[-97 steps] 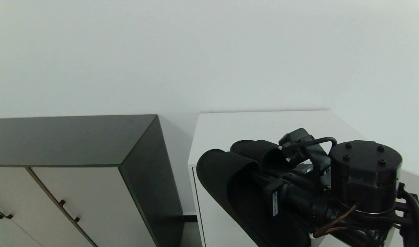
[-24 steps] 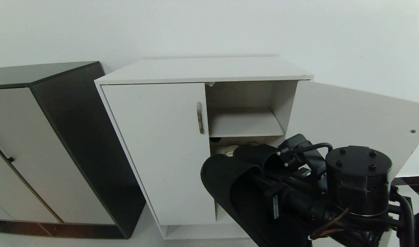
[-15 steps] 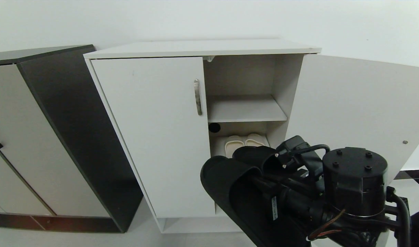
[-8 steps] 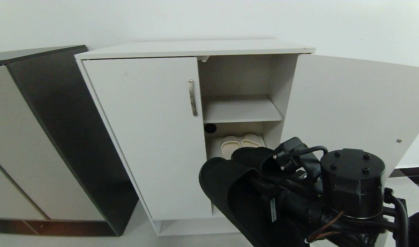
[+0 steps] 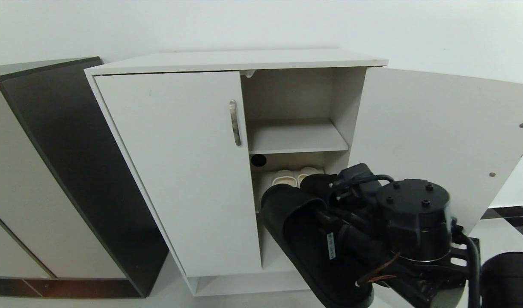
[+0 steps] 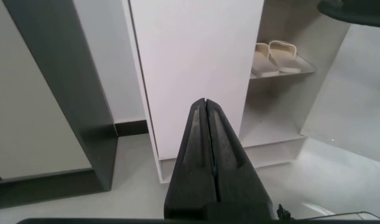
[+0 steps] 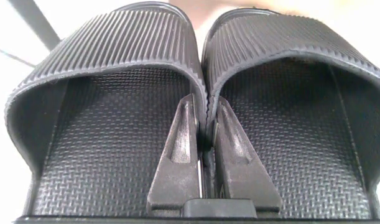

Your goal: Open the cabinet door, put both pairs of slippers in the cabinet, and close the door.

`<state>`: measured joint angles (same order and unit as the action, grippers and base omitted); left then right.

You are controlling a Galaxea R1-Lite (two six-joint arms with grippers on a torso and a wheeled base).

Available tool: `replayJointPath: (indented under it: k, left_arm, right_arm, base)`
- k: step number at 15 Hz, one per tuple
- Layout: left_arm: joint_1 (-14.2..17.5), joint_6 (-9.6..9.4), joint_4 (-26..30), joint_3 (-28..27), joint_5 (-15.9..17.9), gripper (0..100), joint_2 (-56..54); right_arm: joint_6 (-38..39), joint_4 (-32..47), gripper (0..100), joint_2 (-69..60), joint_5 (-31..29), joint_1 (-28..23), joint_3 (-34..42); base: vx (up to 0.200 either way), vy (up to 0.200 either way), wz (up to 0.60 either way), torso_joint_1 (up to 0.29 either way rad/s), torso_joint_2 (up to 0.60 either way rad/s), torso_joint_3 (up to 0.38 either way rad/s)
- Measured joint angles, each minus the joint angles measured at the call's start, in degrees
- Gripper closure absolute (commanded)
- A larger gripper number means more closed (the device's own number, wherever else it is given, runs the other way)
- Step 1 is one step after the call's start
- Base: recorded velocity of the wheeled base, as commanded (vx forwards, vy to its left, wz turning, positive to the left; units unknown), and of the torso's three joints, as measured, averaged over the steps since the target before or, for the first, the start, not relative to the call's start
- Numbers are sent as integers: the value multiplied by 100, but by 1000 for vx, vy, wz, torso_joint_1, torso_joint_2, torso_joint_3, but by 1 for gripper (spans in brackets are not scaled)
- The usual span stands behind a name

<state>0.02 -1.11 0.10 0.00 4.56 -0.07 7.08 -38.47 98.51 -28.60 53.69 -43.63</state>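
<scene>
A white cabinet stands with its left door shut and its right door swung wide open. A beige pair of slippers lies side by side on the lower inner shelf, also in the left wrist view as beige slippers. My right gripper is shut on the inner edges of a black pair of slippers, pinching both together. The black slippers hang in front of the open compartment, below the beige pair. My left gripper is shut and empty, low before the shut left door.
A dark cabinet with pale doors stands close on the left of the white one. The upper shelf is bare. The bottom compartment floor holds nothing, and pale floor lies in front.
The head view swung down from the cabinet tops to the open front and drifted sideways. My right arm has carried the black slippers closer to the opening.
</scene>
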Motion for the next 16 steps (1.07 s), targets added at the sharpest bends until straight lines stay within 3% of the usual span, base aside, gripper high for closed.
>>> replayJointPath:
  k: [6, 11, 16]
  left_arm:
    - [2, -4, 0, 0, 1, 100, 0]
    - [2, -12, 0, 0, 0, 100, 0]
    - [5, -11, 4, 0, 0, 100, 0]
  right_arm:
    - [1506, 2937, 100, 752, -1785, 341, -2558]
    - [1530, 3181, 100, 1104, -2115, 394, -3384]
    - [1497, 3155, 100, 1154, -2115, 282, -3465]
  base:
    - [0, 0, 0, 0, 0, 0]
    - [0, 0, 0, 0, 0, 0]
    - [200, 0, 0, 2, 3, 4]
